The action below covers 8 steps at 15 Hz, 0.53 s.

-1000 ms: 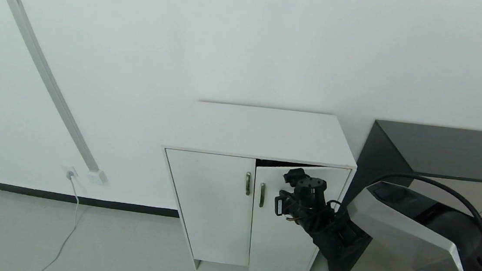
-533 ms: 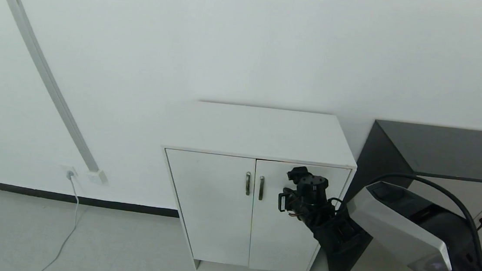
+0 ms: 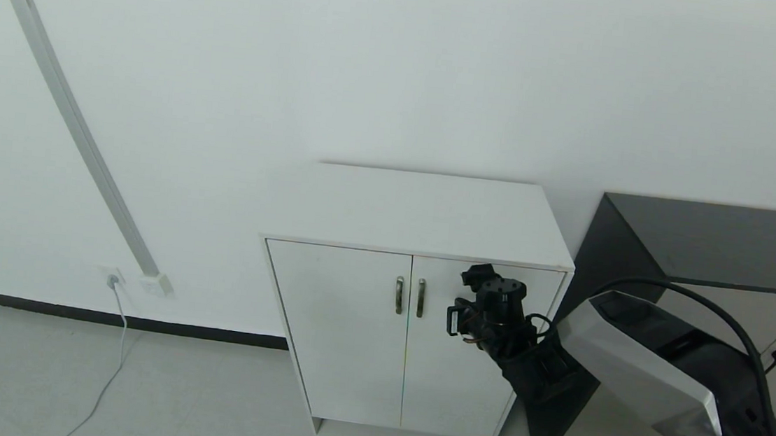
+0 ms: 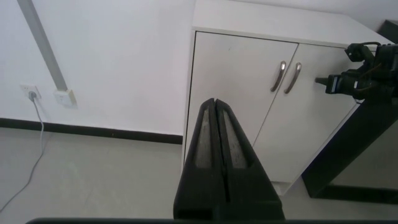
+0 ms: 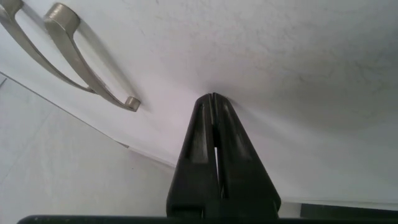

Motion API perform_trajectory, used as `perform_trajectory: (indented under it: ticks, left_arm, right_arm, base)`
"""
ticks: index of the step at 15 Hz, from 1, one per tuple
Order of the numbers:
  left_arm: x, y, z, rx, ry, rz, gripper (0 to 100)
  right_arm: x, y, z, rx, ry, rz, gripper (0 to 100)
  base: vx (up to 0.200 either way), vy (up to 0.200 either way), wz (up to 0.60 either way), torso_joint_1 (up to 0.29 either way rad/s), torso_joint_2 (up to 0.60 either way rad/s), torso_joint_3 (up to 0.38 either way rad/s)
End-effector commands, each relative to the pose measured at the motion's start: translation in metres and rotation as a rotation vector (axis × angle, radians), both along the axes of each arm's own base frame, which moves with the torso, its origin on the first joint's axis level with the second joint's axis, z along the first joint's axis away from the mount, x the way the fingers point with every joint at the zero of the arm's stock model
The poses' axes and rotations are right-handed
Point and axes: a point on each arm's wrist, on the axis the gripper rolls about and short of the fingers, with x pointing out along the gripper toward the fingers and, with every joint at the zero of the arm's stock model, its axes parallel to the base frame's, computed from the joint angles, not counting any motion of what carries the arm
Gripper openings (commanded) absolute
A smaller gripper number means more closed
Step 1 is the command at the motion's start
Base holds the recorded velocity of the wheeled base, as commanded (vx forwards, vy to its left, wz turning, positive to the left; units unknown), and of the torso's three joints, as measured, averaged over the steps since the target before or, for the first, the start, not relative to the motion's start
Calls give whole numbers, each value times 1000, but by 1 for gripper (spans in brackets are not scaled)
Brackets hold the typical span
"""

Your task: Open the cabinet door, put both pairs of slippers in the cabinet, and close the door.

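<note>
Right gripper (image 5: 214,97) pinched together, tip touching shut right door (image 3: 451,392); likely stiff, light, free-swinging panel, best gripped by its handle (image 3: 421,298).

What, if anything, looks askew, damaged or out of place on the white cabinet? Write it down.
Nothing stands out. On the cabinet, the left door and right door sit shut and flush, their two handles upright side by side. The right end effector, closed, rests its tip against the right door.
</note>
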Motion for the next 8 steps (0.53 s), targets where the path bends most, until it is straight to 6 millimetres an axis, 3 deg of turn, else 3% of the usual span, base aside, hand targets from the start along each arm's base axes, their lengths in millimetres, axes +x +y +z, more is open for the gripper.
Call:
perform_trajectory:
  ticks: [1,8]
  left_arm:
    - [0,0,0,0,1,0,0]
    - [0,0,0,0,1,0,0]
  right_arm:
    - [2,1,0,3,-4,1,0]
    - [1,0,2,0,3,-1,0]
  base:
    - [0,0,0,0,0,0]
    - [0,0,0,0,0,0]
